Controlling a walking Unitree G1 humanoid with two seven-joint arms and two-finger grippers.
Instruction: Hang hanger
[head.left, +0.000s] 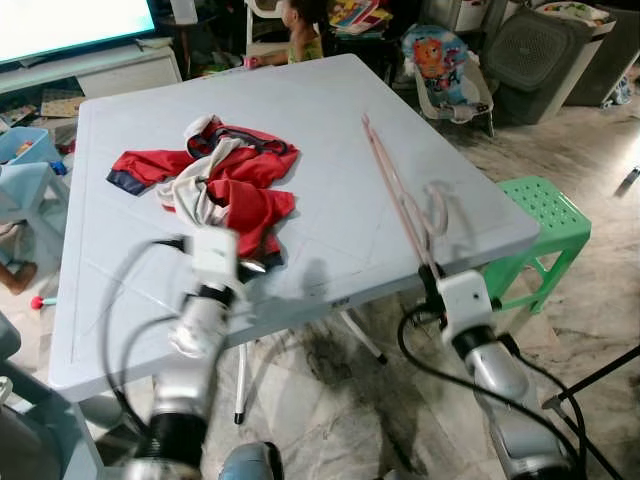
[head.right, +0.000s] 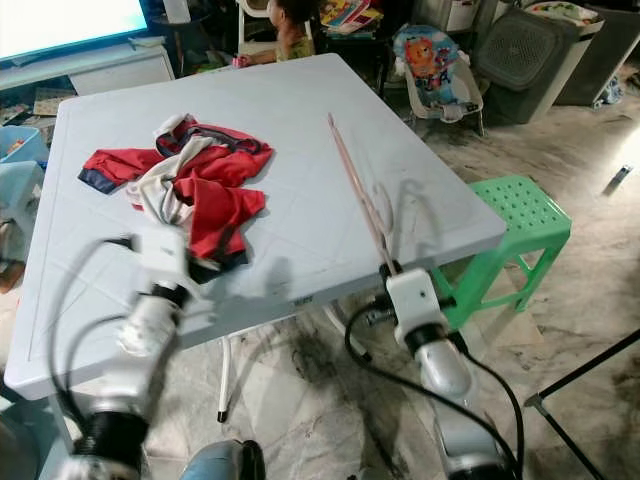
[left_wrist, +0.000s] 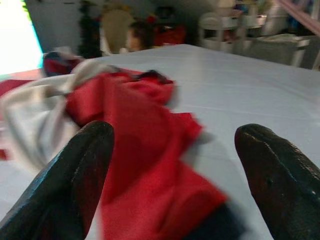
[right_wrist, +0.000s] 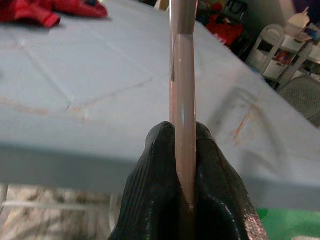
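Observation:
A thin pink hanger (head.left: 398, 190) slants over the right side of the pale blue table (head.left: 330, 110), its hook (head.left: 437, 207) just above the tabletop. My right gripper (head.left: 430, 278) is shut on the hanger's near end at the table's front right edge; in the right wrist view both black fingers (right_wrist: 150, 180) clamp the pink bar (right_wrist: 184, 115). A crumpled red and white garment (head.left: 215, 180) lies on the table's left half. My left gripper (left_wrist: 172, 190) hovers open at the garment's near edge (left_wrist: 145, 150), with nothing between its fingers.
A green plastic stool (head.left: 545, 215) stands by the table's right corner. Behind the table are a child's bouncer seat (head.left: 445, 65), a seated person (head.left: 300, 30) and a lit screen (head.left: 70, 25). A blue chair (head.left: 25, 190) is on the left. Marble floor lies below.

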